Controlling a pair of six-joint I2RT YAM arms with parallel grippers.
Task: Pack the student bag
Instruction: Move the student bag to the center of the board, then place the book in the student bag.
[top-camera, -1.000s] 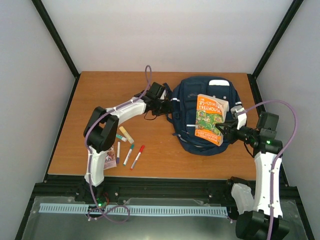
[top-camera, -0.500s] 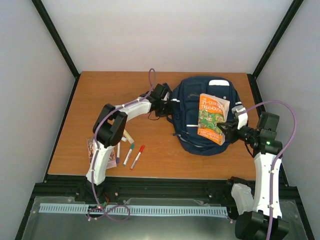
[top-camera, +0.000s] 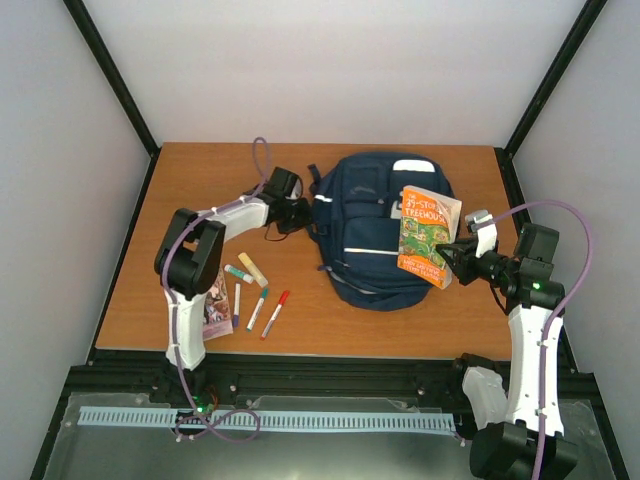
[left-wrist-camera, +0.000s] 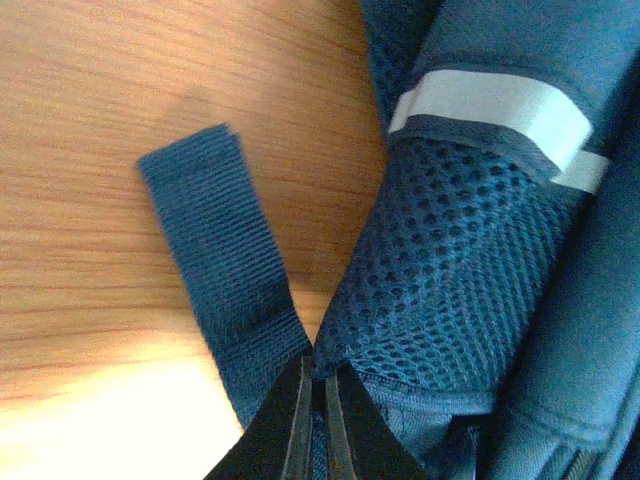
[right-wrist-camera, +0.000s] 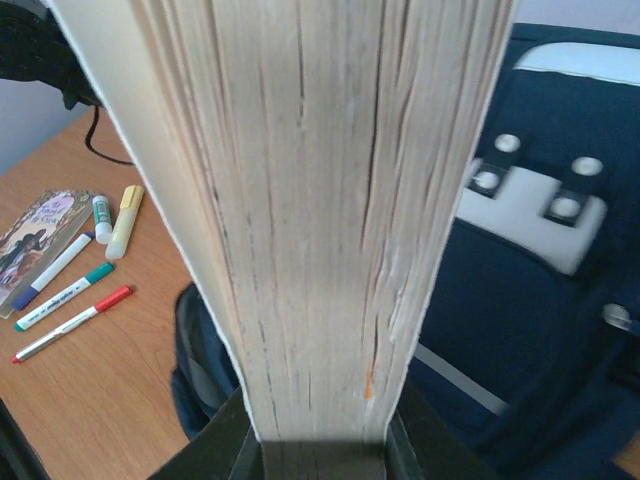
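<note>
The navy student bag (top-camera: 365, 225) lies flat on the wooden table (top-camera: 200, 180), with white stripes and a pale patch. My left gripper (top-camera: 298, 212) is shut on the bag's mesh shoulder strap (left-wrist-camera: 440, 280) at the bag's left edge; a loose webbing strap (left-wrist-camera: 215, 250) lies beside it. My right gripper (top-camera: 452, 258) is shut on an orange "Treehouse" book (top-camera: 426, 236) and holds it tilted above the bag's right side. The right wrist view shows the book's page edges (right-wrist-camera: 320, 200) filling the frame, the bag (right-wrist-camera: 540, 260) behind.
Left of the bag lie a yellow highlighter (top-camera: 253, 270), a glue stick (top-camera: 238, 274), three markers (top-camera: 274, 313) and a small picture book (top-camera: 217, 308) near the front left edge. Black frame posts stand at the table's corners.
My left gripper has pulled the bag to the left by its strap. The right gripper keeps the book lifted, now over the bag's right edge.
</note>
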